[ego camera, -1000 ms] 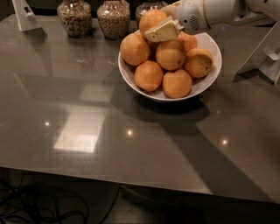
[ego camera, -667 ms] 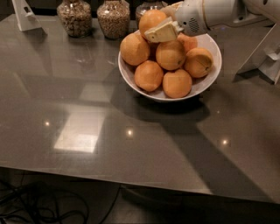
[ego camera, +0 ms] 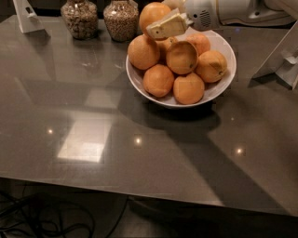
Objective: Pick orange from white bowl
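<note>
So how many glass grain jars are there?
2: left glass jar and right glass jar at the back, beside the gripper clamping the round orange above the white bowl. Others may hide.

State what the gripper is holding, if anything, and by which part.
The gripper, at the top above the white bowl, appears to hold the orange across its lower side; the far jaw is hidden.

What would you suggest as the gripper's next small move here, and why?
Probably lift straight up a little: the gripper appears shut on the orange, which is already off the pile, above the back rim of the bowl, close to its neighbours.
</note>
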{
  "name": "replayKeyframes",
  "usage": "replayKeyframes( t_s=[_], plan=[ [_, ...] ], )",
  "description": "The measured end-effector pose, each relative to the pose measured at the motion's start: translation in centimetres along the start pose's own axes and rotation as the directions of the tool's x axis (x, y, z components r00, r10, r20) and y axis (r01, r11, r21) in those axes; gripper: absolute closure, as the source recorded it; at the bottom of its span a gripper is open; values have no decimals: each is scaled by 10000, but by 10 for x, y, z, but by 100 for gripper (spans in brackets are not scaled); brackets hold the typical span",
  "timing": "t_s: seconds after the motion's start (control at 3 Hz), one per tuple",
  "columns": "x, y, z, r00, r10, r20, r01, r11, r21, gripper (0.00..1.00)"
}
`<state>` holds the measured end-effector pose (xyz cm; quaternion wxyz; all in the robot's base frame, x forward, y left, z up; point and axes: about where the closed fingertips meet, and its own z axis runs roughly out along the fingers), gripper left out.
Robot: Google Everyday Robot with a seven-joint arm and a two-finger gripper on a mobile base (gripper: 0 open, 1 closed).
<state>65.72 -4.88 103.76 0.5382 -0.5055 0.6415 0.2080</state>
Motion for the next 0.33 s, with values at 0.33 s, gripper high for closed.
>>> replayKeyframes(
  t_s=[0.33],
  plan=[
    [-22, 5, -10, 9986, -26, 527, 40, 9997, -261, 100]
  ],
)
